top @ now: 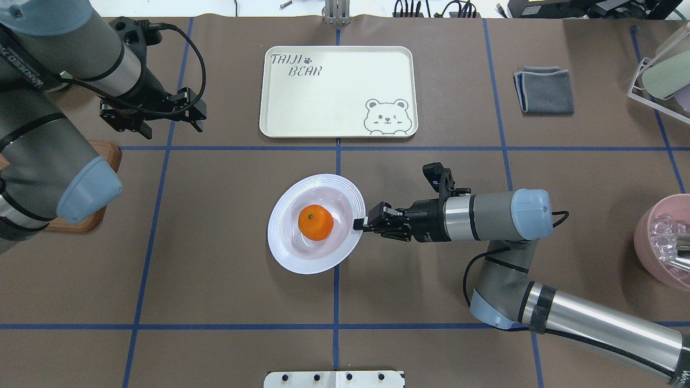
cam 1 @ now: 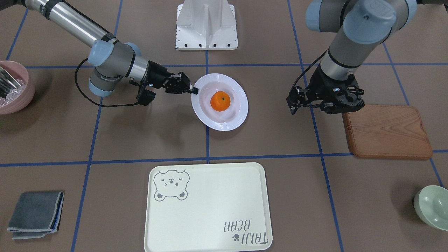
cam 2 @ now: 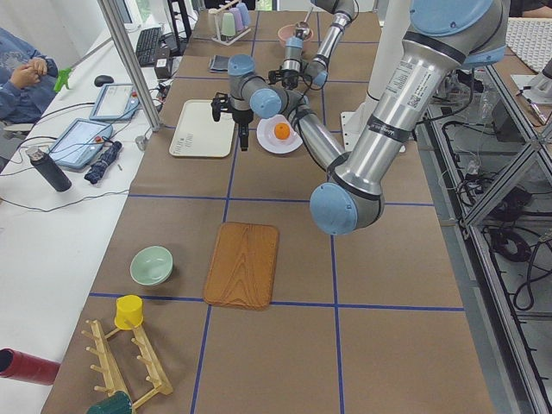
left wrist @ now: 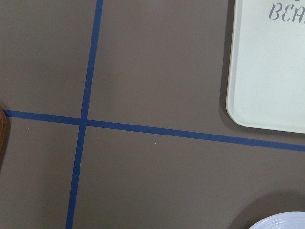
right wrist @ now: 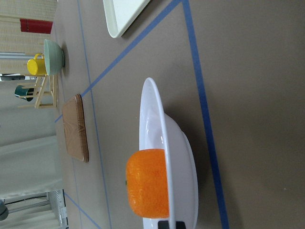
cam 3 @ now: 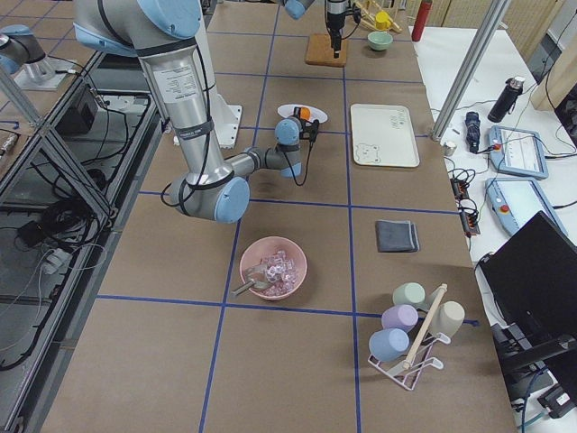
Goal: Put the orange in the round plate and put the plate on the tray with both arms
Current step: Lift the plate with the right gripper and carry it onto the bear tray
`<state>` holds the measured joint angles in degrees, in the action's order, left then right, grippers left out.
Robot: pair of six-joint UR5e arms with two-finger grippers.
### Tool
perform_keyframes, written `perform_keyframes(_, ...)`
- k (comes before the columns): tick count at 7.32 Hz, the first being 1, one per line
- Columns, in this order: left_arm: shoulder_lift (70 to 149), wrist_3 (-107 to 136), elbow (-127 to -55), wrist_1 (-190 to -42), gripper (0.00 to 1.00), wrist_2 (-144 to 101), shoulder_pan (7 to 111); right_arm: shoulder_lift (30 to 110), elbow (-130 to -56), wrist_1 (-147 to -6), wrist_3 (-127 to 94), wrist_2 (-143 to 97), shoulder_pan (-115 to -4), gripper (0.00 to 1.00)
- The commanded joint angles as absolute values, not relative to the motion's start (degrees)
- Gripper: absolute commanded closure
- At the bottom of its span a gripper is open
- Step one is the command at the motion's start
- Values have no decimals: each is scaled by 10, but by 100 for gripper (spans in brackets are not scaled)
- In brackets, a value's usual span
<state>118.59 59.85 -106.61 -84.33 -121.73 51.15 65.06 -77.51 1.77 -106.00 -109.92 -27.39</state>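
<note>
The orange (cam 1: 220, 101) lies in the sunken centre of the white round plate (cam 1: 235, 119), which stands on the table a little way from the cream tray (cam 1: 210, 210). My right gripper (top: 358, 223) reaches in level from the side and is shut on the plate's rim; in the right wrist view a black pad (right wrist: 169, 223) sits against that rim, beside the orange (right wrist: 147, 183). My left gripper (top: 172, 128) hangs open above bare table, off to the plate's far left, with nothing between its fingers. The left wrist view shows a tray corner (left wrist: 267, 71), a sliver of plate (left wrist: 281, 222) and the edge of a brown board.
A brown wooden board (cam 1: 386, 131) lies under and beside my left arm. A pink bowl (cam 1: 14, 87) holding clear pieces, a pale green bowl (cam 1: 432, 206) and a folded grey cloth (cam 1: 36, 213) sit near the table's edges. The white robot base (cam 1: 206, 26) stands behind the plate.
</note>
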Motion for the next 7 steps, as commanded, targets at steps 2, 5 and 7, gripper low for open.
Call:
perform_keyframes(2,1186,599,-1072,-838,2,-1217,512,664,-752,132,-1112,-1044,-276,100)
perform_keyframes(5,1185,599,-1072,-838,2,-1217,517,642,-745,156,-1164,-1006,-316,100)
perform_keyframes(7,1181,595,-1078,-838,2,-1216,525,598,-741,84,-1174,-982,-351,100)
